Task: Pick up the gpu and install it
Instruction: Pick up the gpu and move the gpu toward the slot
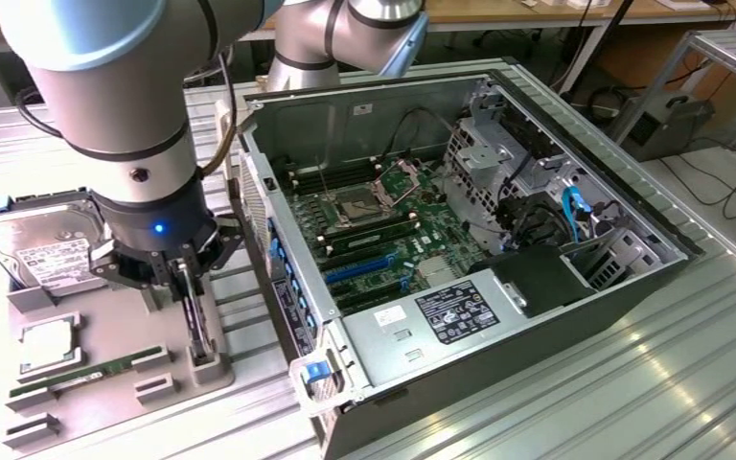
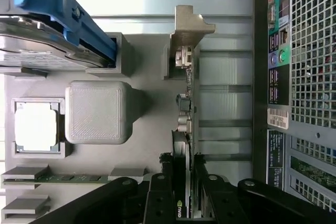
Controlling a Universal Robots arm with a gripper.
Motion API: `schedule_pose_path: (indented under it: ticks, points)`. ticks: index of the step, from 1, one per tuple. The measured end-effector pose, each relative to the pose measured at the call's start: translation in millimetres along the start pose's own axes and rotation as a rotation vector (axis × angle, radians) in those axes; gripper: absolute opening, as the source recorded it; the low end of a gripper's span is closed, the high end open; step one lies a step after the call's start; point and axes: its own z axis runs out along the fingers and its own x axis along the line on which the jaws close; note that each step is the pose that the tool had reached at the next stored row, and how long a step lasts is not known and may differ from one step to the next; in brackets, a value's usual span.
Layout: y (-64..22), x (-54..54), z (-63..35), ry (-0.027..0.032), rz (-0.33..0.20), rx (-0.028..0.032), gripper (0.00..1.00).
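Open dark-grey steel tower computer case [image 1: 336, 125] lies on its side on the ribbed metal counter [image 1: 598, 383], green motherboard with blue expansion slots [image 1: 361, 268] facing up. Its perforated rear panel [image 2: 315, 51] stands just beside the fixture, on the exterior view's right of it.

Grey-and-blue jointed robot arm [image 1: 126, 105] hangs straight down over the flat grey plastic parts fixture [image 1: 112, 316], at the exterior view's left of the case.

Silver boxy hard drive with white label [image 1: 49, 254] sits in the fixture's far corner, apart from the arm.

The gpu [image 2: 186, 129], a flat green circuit card with black cooler and silver metal end bracket [image 2: 189, 27], stands on edge in a slot of the fixture.
- Its long axis runs parallel to the case's rear panel.
- The black claw [image 2: 184, 203] is directly above the gpu [image 1: 196, 321], at the end opposite the bracket.
- One finger lies on each face. They look pressed onto the card, pinching it.
- The card appears seated in its slot, not yet lifted.

Nearby obstacles:
- the case wall close on one side
- a rounded grey plastic block [image 2: 97, 111] on the other side, with a clear gap between it and the card

Square silver processor chip [image 1: 42, 347] and long narrow green RAM stick [image 1: 87, 377] lie further off in their own pockets.
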Motion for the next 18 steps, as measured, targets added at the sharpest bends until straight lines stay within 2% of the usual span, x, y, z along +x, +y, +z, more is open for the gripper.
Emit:
schedule_pose_path:
  ticks: [2,5,9,12,17,18]
  points:
    - [0.5,-0.5,-12.7,0.0001,-0.002,-0.0010,0.26]
    - [1.1,-1.3,-26.2,0.0003,-0.005,-0.0022,0.26]
    - [2.1,-3.7,-50.8,0.0007,-0.010,-0.0042,0.26]
    - [2.6,-6.2,-64.2,0.0011,-0.013,-0.0050,0.26]
    - [2.9,-14.9,-93.3,0.0024,-0.019,-0.0073,0.26]
    - [2.4,-18.5,-102.3,0.0028,-0.022,-0.0091,0.26]
